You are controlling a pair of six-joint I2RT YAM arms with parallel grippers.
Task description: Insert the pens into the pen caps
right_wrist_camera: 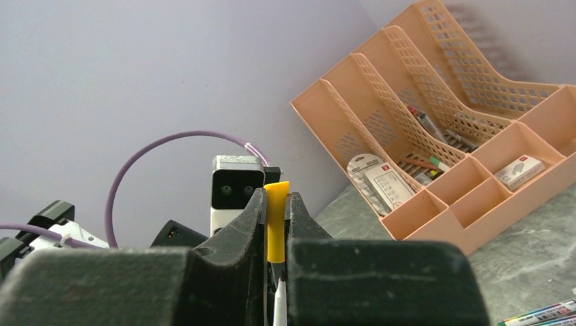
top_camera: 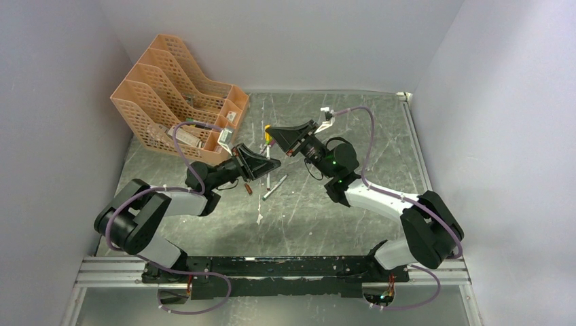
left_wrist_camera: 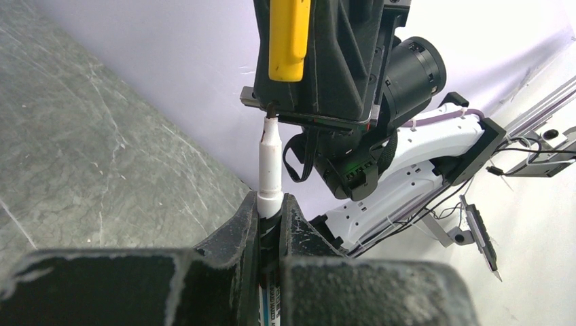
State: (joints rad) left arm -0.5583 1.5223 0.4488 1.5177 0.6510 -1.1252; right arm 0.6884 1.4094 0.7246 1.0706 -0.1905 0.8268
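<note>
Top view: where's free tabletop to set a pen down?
Free: far-right table between right arm and wall; near strip ahead of base rail. Crowded: loose pens at centre, organizer far left.

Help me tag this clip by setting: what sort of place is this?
Probably a robot lab test cell, not an office: left arm and right arm bolted to a metal rail, plain panels boxing in the grey table, and a peach desk organiser.
</note>
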